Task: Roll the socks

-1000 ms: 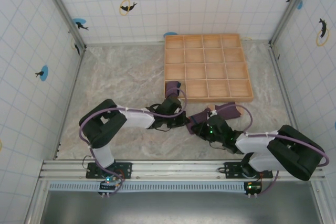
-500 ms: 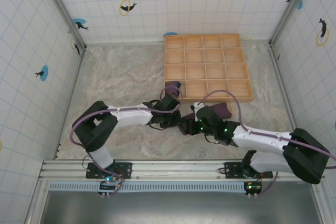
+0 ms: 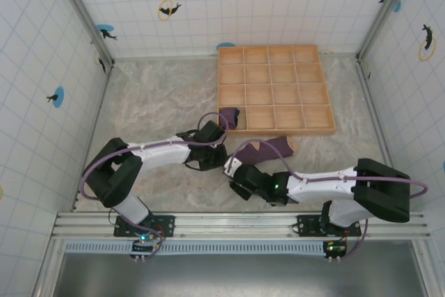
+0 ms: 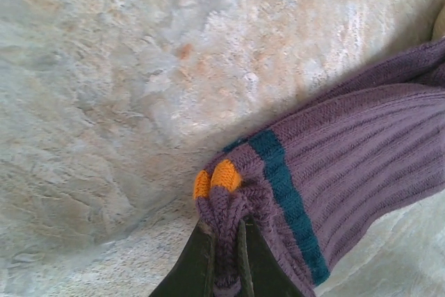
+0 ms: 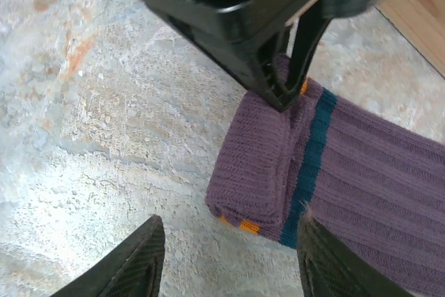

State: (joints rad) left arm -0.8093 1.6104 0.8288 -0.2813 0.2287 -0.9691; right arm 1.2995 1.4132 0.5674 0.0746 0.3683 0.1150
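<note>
near the middle of the marble table point(image 3: 160, 102), just in front of the wooden tray point(image 3: 274, 88) with its square compartments, my two claws meet at one end of a purple sock point(image 3: 268, 151). this sock lies flat on the table, its tan toe pointing to the right and its cuff to the left. my left claw point(image 4: 224, 231) is closed tight on the edge of the cuff, where a little fold of purple knit with two orange spots stands up between the fingers point(image 4: 205, 255). beside this fold a teal stripe goes across the sock. from my right wrist i see the same end: the cuff is folded over once on itself, and the black tip of the left claw pinches it from above. my right claw point(image 5: 229, 231) is open and holds nothing; its fingers stand apart just before the folded edge. the second sock point(image 3: 229, 115) is at the near left corner of the tray, and i cannot tell if it lies inside the compartment or over the rim.
</note>
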